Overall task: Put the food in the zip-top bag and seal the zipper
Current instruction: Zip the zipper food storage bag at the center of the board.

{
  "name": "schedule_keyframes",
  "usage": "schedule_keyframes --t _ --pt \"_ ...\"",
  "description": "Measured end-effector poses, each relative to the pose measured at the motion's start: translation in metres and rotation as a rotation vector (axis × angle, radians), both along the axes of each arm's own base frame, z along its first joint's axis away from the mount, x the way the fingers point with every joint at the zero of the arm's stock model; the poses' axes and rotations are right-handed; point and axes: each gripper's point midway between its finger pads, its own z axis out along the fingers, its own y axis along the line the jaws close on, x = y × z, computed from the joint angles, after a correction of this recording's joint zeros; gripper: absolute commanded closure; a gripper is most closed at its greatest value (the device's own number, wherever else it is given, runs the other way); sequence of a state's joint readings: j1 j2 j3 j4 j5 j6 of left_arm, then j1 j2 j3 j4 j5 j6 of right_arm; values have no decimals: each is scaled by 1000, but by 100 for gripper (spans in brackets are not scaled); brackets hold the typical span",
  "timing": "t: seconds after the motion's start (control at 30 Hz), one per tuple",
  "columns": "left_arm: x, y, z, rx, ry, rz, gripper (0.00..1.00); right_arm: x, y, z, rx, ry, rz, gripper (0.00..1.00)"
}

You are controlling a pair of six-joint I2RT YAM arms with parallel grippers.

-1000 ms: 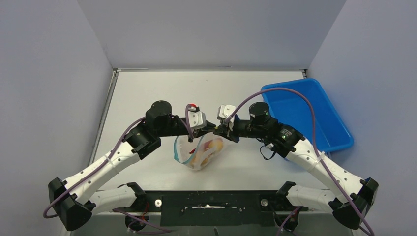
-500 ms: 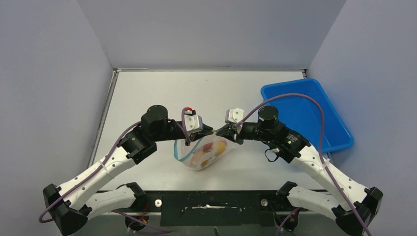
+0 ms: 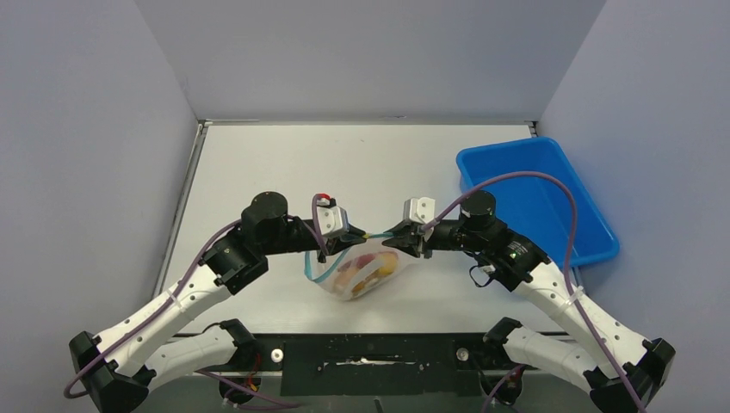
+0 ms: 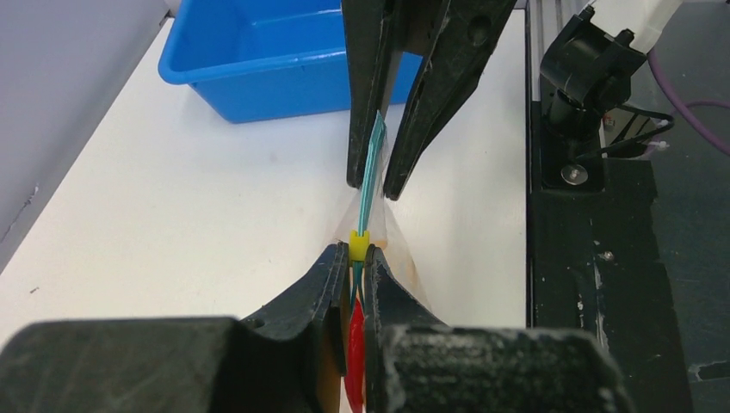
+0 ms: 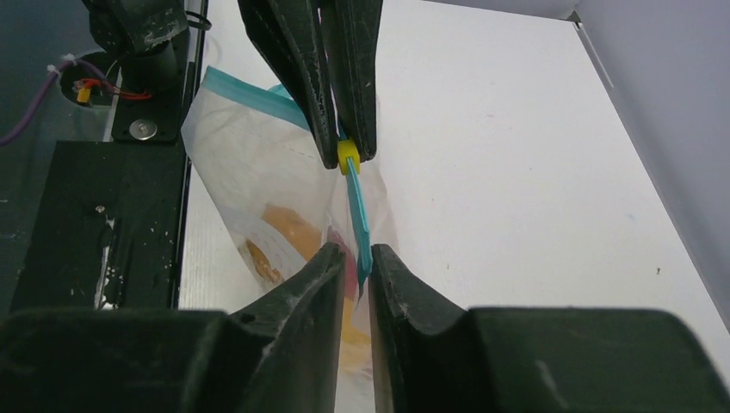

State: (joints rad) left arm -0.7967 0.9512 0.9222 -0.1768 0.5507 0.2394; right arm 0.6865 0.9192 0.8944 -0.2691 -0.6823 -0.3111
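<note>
Closing the zipper [image 4: 373, 159] now, with the food [image 3: 372, 265] already inside the zip-top bag [image 3: 357, 280], low in the middle of the top view. Pinching it tight at the yellow slider [image 4: 359, 244] with the left gripper [image 4: 359, 258]. Around the same strip, the right gripper [image 4: 372, 182] is slightly open. Next, probably pulling apart, slowly. No blocking by the blue tray [image 3: 551, 202], off at the right.

The clear bag [image 3: 355, 282] sags below both pincers, holding orange and red food [image 3: 372, 265]. Its blue-green zipper [image 4: 373, 159] stretches taut from left pincer [image 4: 357, 256] to right pincer [image 4: 373, 185], yellow slider [image 4: 359, 245] at the left.
</note>
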Motion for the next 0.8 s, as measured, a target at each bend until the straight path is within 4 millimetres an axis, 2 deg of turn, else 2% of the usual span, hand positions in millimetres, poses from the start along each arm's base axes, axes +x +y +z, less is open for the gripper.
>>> schedule_keyframes --t 0.13,0.3,0.47,0.63,0.8 --pt "-2 3 -8 5 25 6 100 -2 2 3 11 -11 15 63" --pt "-3 4 -11 9 33 9 100 -6 8 5 19 -26 53 64" --pt "-3 4 -12 11 35 9 100 -12 16 -3 1 -12 90 76" --pt "-4 5 -14 21 43 8 100 -14 20 -6 -9 -17 100 100" --pt "-6 9 -14 25 36 13 100 -6 19 -3 -12 -41 60 100"
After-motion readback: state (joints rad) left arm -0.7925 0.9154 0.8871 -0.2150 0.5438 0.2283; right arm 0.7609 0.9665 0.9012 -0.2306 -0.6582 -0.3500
